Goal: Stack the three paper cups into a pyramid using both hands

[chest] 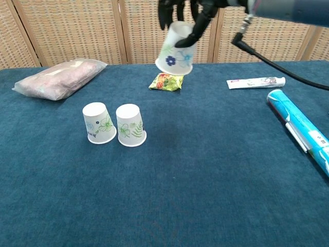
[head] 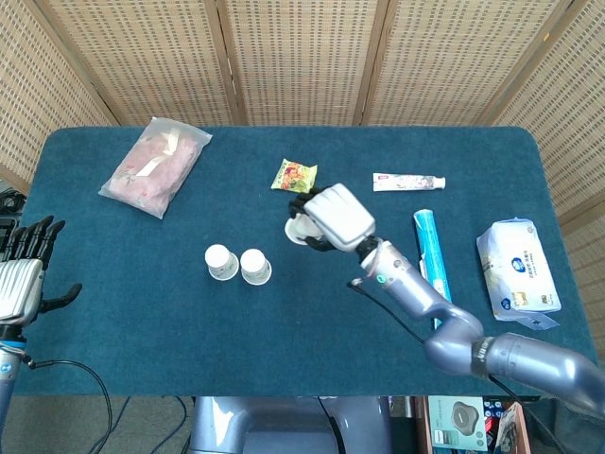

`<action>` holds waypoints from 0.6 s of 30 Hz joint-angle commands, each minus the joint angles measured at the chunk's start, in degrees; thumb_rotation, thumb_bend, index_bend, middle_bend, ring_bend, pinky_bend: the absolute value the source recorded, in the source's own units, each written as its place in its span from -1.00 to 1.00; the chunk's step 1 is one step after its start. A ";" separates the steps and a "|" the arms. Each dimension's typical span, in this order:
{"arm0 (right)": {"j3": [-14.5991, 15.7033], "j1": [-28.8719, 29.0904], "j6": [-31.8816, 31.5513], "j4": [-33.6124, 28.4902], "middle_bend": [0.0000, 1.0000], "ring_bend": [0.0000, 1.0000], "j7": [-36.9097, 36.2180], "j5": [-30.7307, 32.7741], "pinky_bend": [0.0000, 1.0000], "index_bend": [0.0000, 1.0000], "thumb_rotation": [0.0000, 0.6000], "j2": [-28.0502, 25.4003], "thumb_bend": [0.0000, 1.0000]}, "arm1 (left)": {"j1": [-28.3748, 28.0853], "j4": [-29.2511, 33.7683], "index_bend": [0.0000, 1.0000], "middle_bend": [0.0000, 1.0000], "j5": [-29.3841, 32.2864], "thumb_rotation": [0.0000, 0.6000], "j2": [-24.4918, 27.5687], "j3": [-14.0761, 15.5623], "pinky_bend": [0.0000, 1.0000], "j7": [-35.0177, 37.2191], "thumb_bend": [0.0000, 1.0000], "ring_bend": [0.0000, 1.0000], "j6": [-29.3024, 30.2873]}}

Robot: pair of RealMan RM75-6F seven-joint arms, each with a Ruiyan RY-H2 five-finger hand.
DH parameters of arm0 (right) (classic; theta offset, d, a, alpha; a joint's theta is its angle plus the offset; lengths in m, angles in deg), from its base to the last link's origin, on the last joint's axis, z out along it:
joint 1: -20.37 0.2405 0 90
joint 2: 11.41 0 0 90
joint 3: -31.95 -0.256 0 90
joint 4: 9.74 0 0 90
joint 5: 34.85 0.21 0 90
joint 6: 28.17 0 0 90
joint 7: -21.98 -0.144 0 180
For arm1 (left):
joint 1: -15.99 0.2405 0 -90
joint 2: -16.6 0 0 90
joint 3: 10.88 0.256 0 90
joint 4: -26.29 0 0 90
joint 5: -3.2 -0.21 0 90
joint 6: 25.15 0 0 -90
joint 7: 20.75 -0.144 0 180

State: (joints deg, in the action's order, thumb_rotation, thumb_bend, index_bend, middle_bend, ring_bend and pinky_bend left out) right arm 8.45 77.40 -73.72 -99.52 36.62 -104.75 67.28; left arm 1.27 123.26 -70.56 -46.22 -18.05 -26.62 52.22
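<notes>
Two upside-down paper cups stand side by side on the blue table, the left cup (head: pixel 220 261) (chest: pixel 98 122) touching the right cup (head: pixel 254 266) (chest: pixel 130 125). My right hand (head: pixel 337 216) (chest: pixel 183 11) holds the third cup (head: pixel 301 230) (chest: pixel 177 48), with a blue flower print, tilted high above the table, to the right of the pair. My left hand (head: pixel 23 270) hovers with fingers spread over the table's left edge, holding nothing; the chest view does not show it.
A pink bag (head: pixel 154 165) (chest: pixel 59 78) lies at the back left. A snack packet (head: pixel 294 177) (chest: pixel 166 82) sits behind the cups. A toothpaste tube (head: pixel 408 181) (chest: pixel 256 82), a blue tube (head: pixel 431 258) (chest: pixel 299 125) and a wipes pack (head: pixel 518 267) lie on the right.
</notes>
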 commanded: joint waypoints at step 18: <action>0.50 21.34 4.34 20.22 0.13 -0.06 16.09 18.05 0.23 -0.06 1.00 22.80 -0.09 | -0.79 -2.79 -1.00 -1.00 2.63 1.00 -0.54 -0.96 -1.00 1.36 -0.47 -1.00 -3.14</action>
State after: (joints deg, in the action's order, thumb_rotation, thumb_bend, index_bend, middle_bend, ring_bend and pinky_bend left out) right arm 8.48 98.03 -69.60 -80.49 51.80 -87.91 89.05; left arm 0.49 120.50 -67.97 -46.77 -18.98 -25.29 49.11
